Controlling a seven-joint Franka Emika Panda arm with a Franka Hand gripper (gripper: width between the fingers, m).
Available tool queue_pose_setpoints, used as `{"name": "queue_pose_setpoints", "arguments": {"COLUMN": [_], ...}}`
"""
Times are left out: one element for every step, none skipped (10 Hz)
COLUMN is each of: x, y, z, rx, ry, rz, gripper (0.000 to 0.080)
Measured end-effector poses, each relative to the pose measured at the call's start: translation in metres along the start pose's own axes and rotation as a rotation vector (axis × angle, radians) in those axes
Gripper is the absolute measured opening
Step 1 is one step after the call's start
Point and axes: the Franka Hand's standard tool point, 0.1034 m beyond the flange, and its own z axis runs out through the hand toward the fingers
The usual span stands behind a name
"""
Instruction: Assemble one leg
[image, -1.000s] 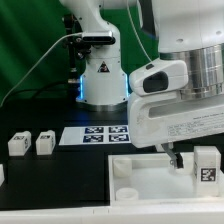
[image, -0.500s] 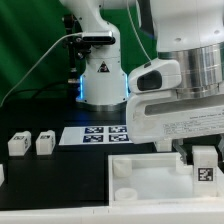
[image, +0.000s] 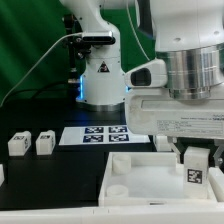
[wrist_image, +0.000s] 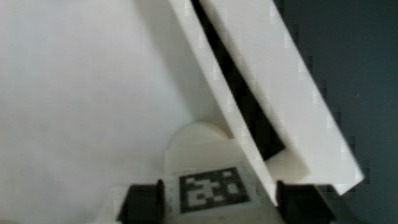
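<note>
My gripper (image: 194, 158) is shut on the leg (image: 194, 172), a small white block with a black-and-white tag, holding it upright at the exterior view's lower right. The leg sits over the far-right part of the large white tray (image: 130, 172). In the wrist view the leg (wrist_image: 217, 180) sits between my two dark fingers (wrist_image: 143, 205), with the tray's flat surface (wrist_image: 89, 100) and its raised rim (wrist_image: 267, 90) beyond. Whether the leg touches the tray cannot be told.
Two more white legs (image: 18, 144) (image: 44, 144) stand at the exterior view's left, and part of another white piece (image: 2, 175) shows at the left edge. The marker board (image: 100, 134) lies behind the tray, in front of the arm's base (image: 100, 80).
My gripper has closed in on the leg and moved a little toward the exterior view's left with it. The tray looks slightly shifted toward the left.
</note>
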Motion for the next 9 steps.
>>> {"name": "queue_pose_setpoints", "arguments": {"x": [0.0027,0.003,0.0034,0.0032,0.0032,0.0028,0.0014,0.0012,0.0015], "y": [0.0037,0.0041,0.0047,0.0049,0.0048,0.0047,0.0043,0.0034,0.0025], "z": [-0.0005,-0.0005,-0.0005,0.0001,0.0001,-0.0002,-0.0027,-0.0068,-0.0089], "rx": [-0.005,-0.009,-0.01,-0.01,-0.01,-0.009,-0.006,-0.001,0.001], "ry": [0.003,0.007,0.008,0.007,0.007,0.006,0.005,0.008,0.01], "rz": [0.059,0.076,0.073,0.073,0.073,0.068,0.052,0.043,0.043], "gripper": [0.0304,0.0304,0.0308,0.0308,0.048,0.048,0.0611,0.0638,0.0638]}}
